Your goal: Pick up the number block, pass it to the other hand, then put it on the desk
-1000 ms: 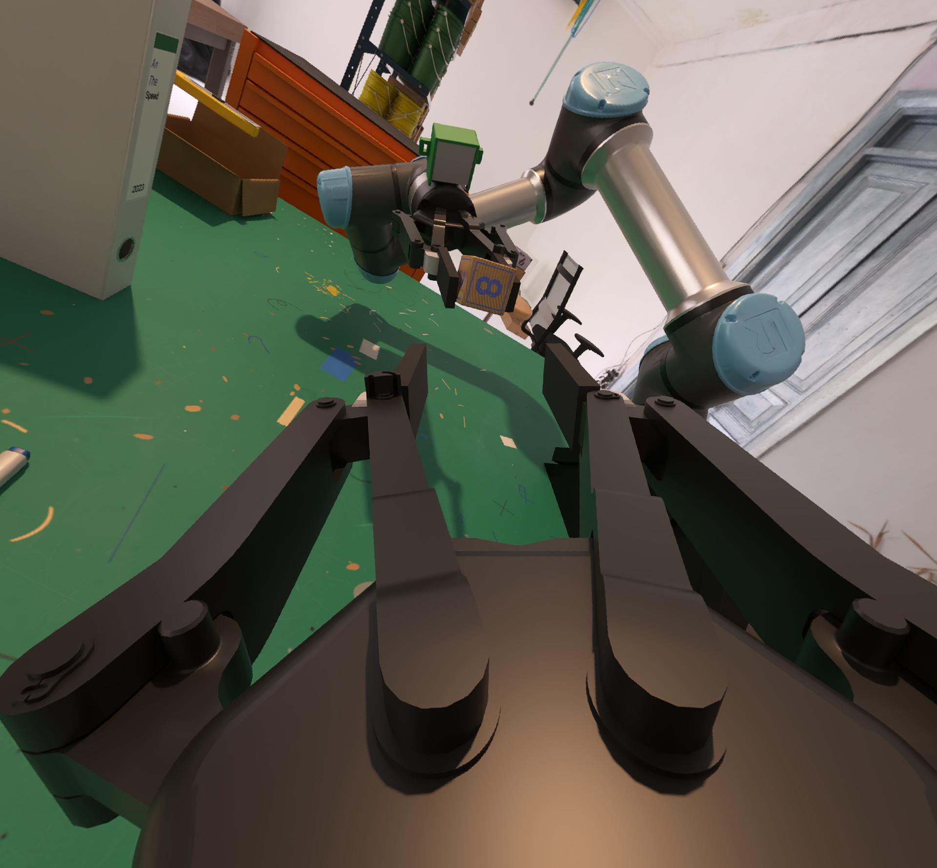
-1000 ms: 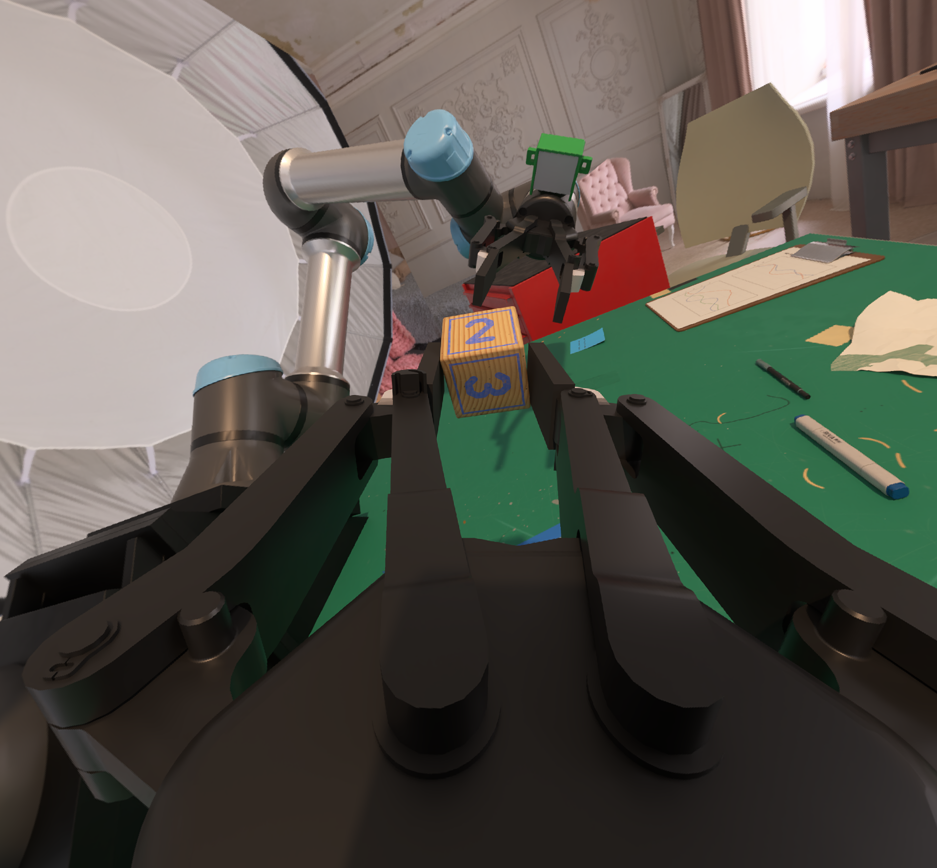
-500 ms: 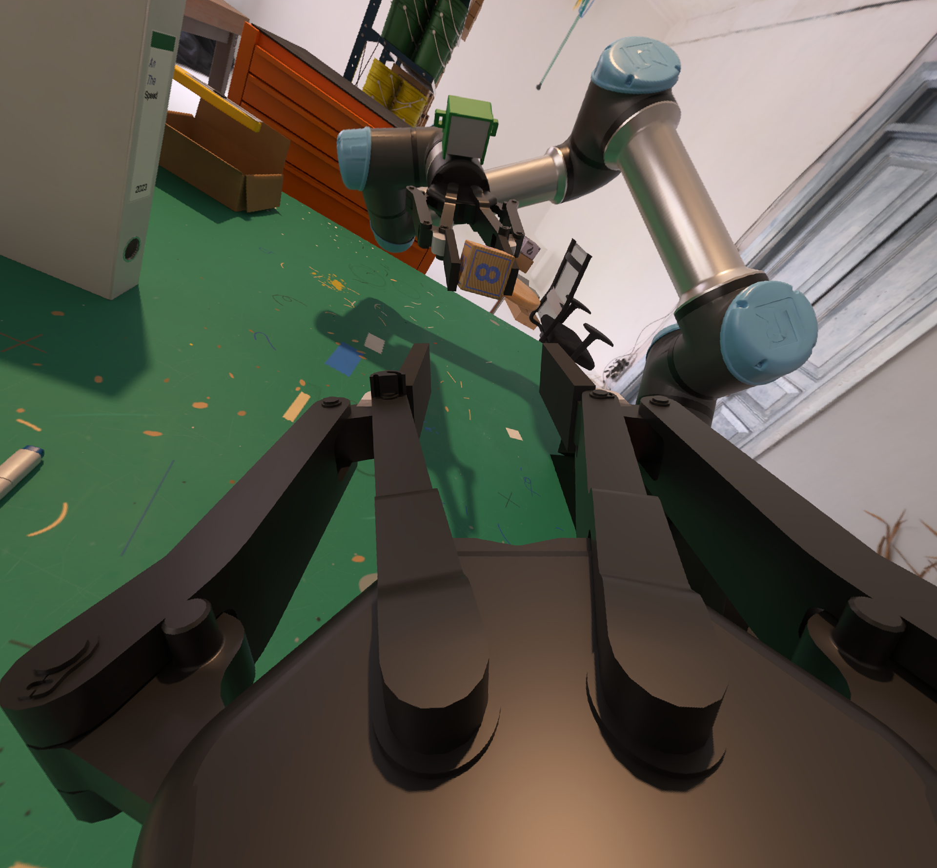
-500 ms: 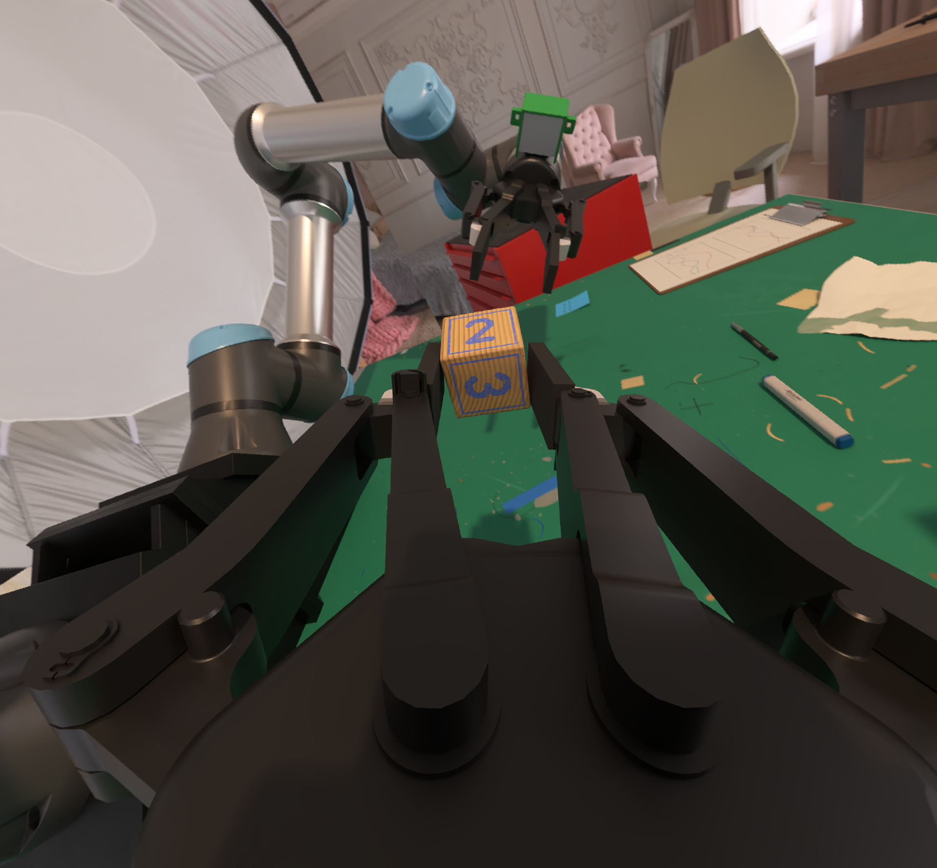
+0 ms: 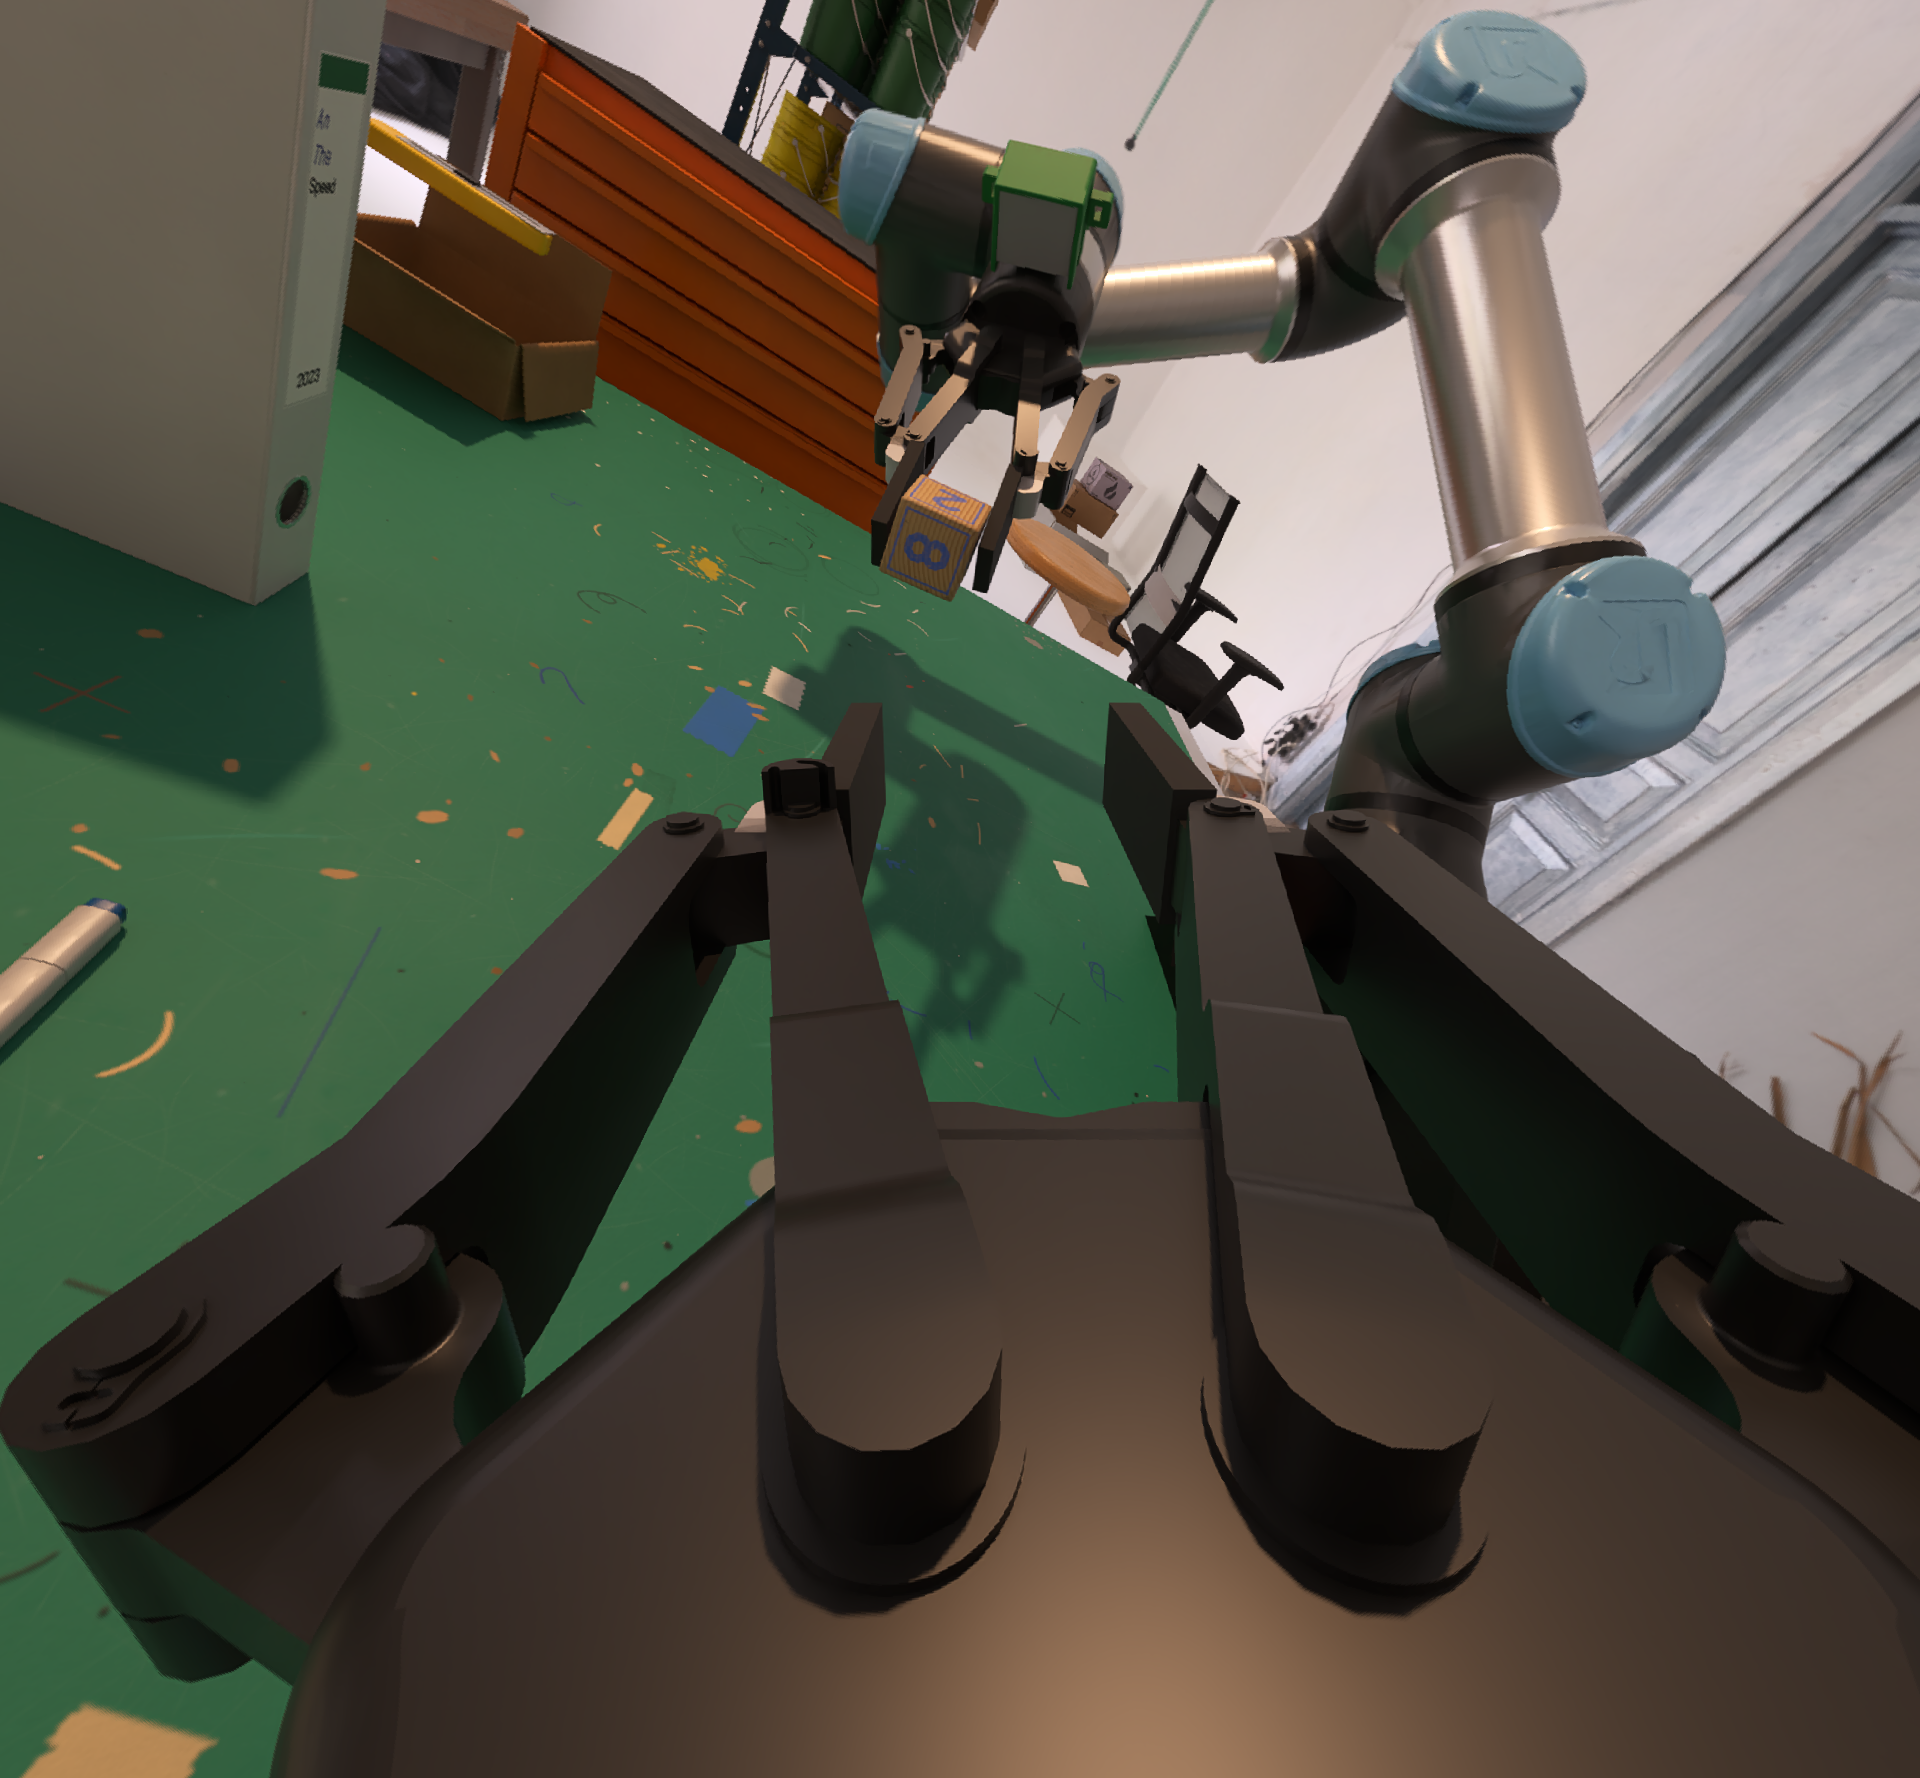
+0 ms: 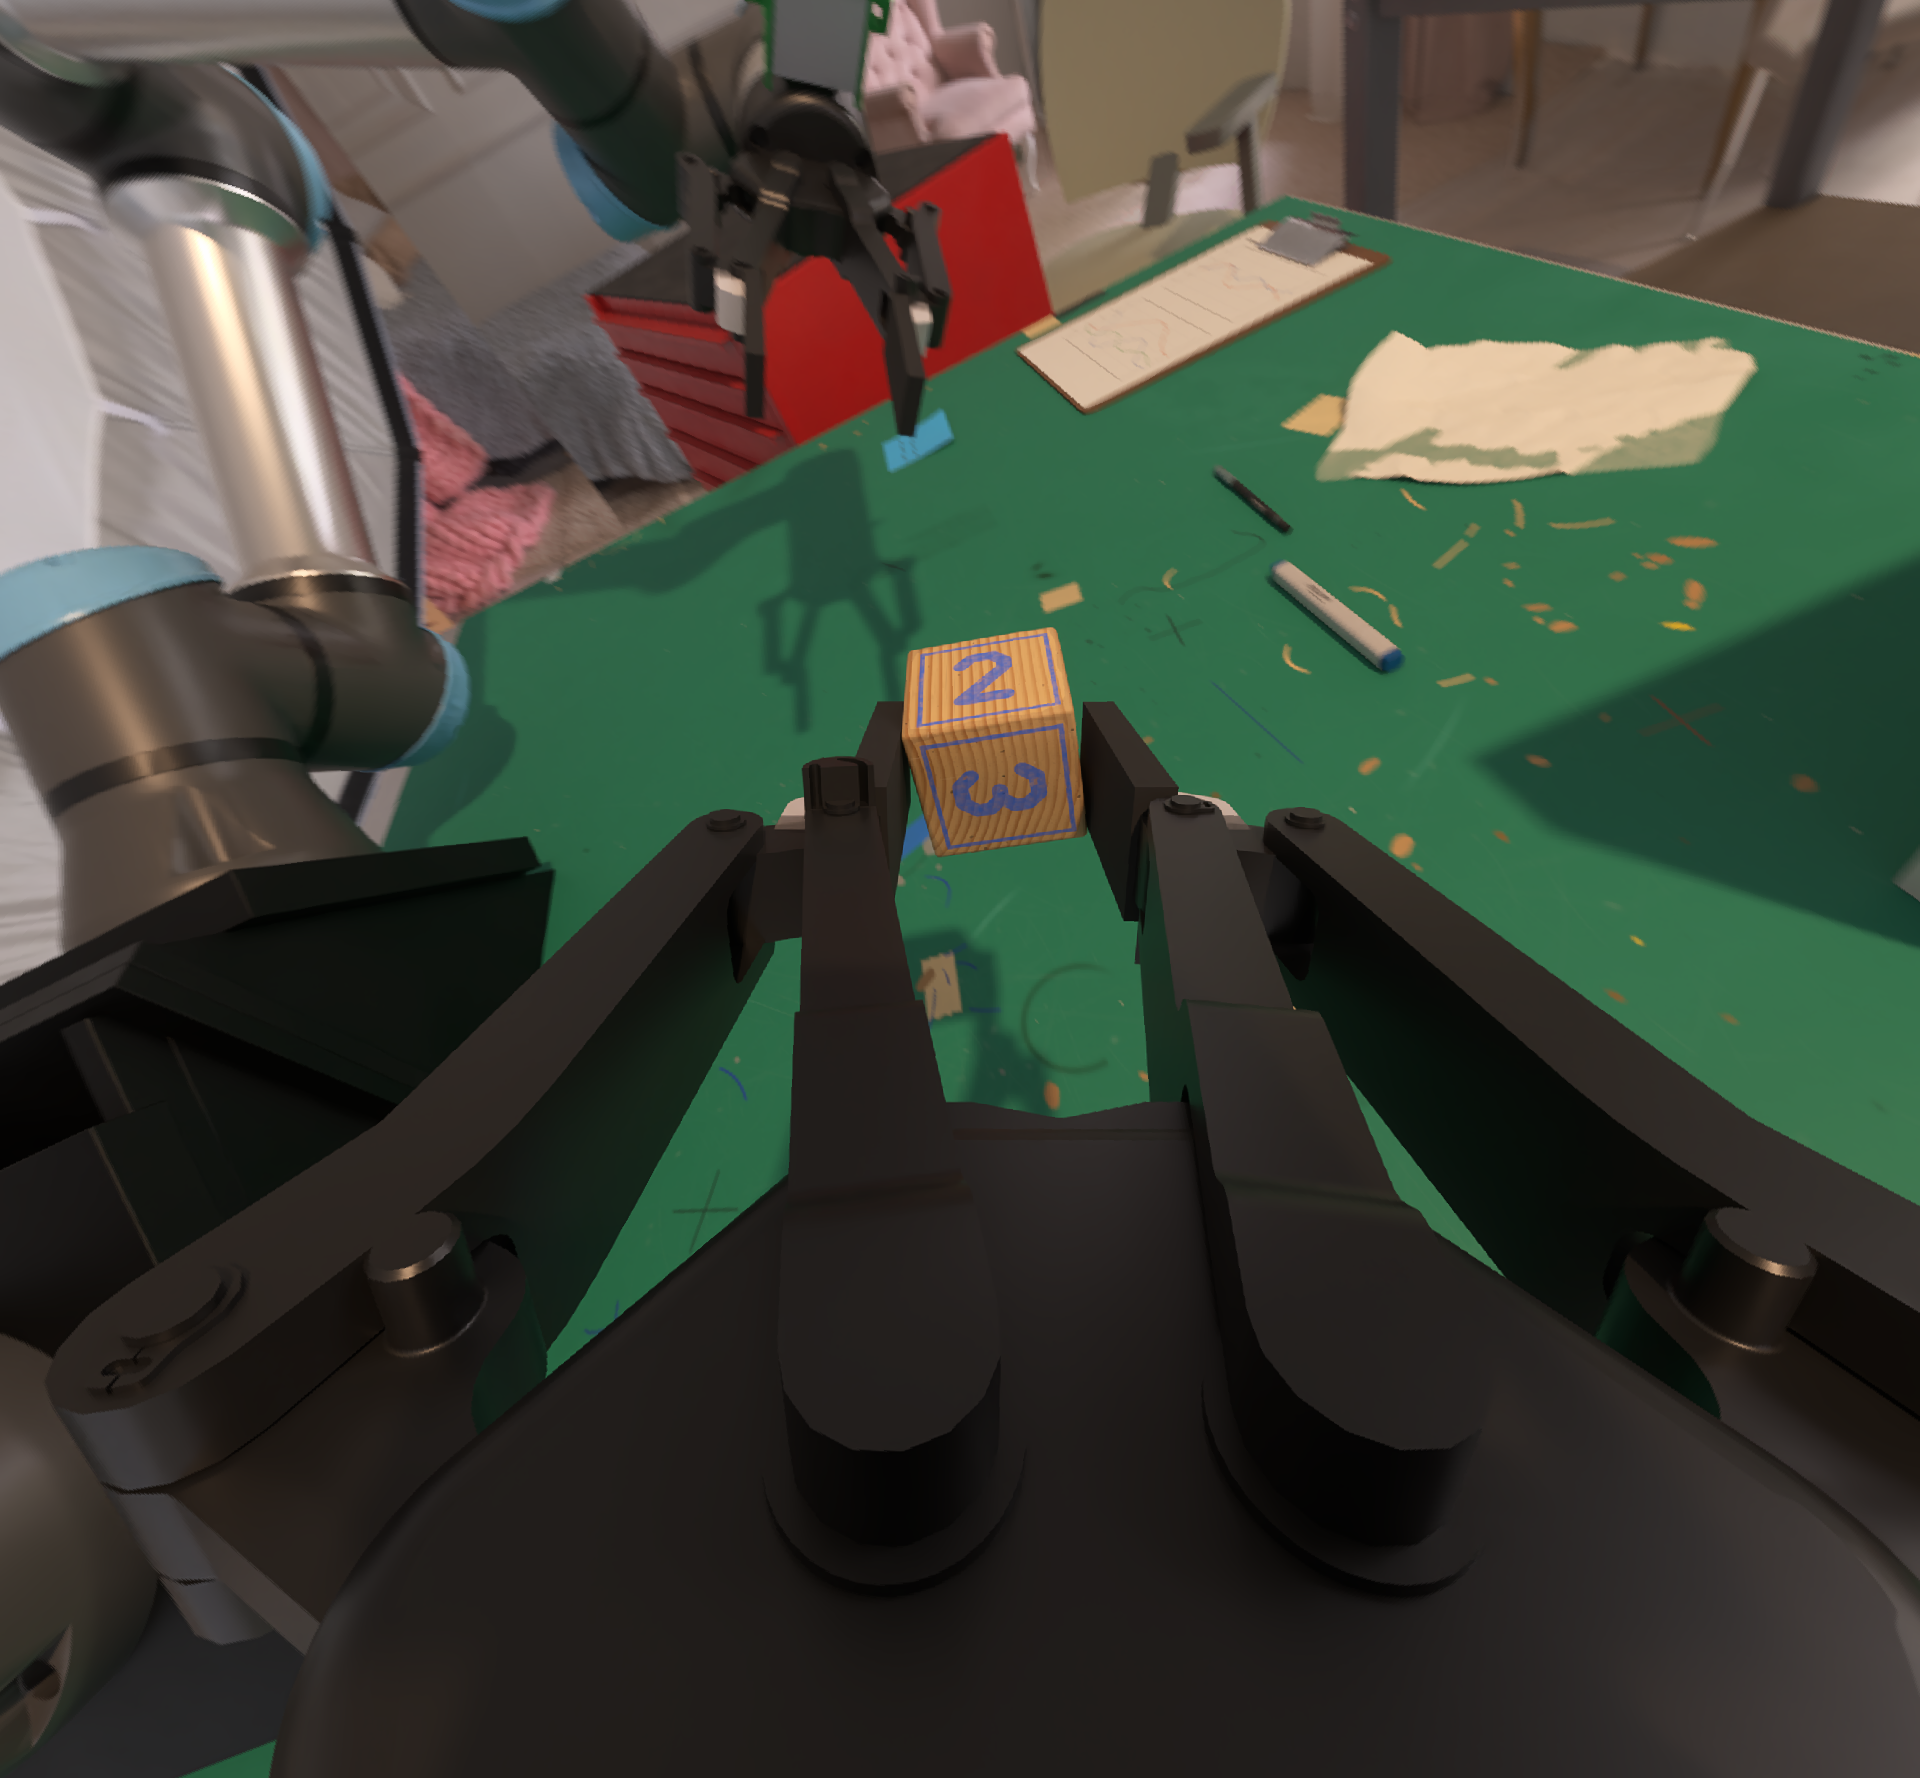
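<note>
The number block point(image 6: 992, 741) is an orange wooden cube with blue digits. My right gripper point(image 6: 992, 772) is shut on it and holds it above the green desk point(image 6: 665, 689). The left wrist view shows the same block point(image 5: 928, 549) held in the right gripper point(image 5: 940, 549) above the far part of the desk point(image 5: 447, 648). My left gripper point(image 5: 992, 772) is open and empty, its jaws wide apart. It also shows far off in the right wrist view point(image 6: 831, 398), raised over the desk's far edge.
A white binder point(image 5: 187, 222) and a cardboard box point(image 5: 478, 315) stand at the far left. A marker point(image 6: 1335, 614), a thin pen point(image 6: 1252, 500), a clipboard point(image 6: 1195, 315) and crumpled paper point(image 6: 1538, 409) lie on the desk's right side. Paper scraps are scattered around.
My right gripper has tilted down toward the desk and carried the block lower. My left gripper has stayed open and drawn back a little.
</note>
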You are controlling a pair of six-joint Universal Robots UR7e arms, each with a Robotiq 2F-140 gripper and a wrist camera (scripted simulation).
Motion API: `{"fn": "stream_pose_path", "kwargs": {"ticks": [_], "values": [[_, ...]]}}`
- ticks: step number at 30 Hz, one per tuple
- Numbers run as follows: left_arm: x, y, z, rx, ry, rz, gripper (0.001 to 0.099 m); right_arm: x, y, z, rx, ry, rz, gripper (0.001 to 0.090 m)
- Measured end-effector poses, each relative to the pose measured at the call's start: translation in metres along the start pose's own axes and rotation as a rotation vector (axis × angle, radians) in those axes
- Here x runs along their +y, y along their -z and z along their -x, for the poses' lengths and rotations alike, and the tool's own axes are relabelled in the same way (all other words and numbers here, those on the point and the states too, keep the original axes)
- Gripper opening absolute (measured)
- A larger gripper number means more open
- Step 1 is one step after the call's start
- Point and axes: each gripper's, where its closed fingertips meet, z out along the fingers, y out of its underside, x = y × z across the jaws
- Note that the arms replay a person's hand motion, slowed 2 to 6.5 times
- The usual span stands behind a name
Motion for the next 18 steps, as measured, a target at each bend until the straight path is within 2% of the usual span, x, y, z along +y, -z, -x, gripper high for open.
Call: {"fn": "stream_pose_path", "kwargs": {"ticks": [11,18], "values": [[-0.001,0.002,0.0,-0.015,-0.005,-0.004,0.0559,0.05,0.038,-0.047,0.348,-0.118,0.214,0.0442],[-0.001,0.004,0.001,-0.029,-0.006,-0.001,0.0542,0.088,0.068,-0.072,0.527,-0.227,0.36,0.0442]]}}
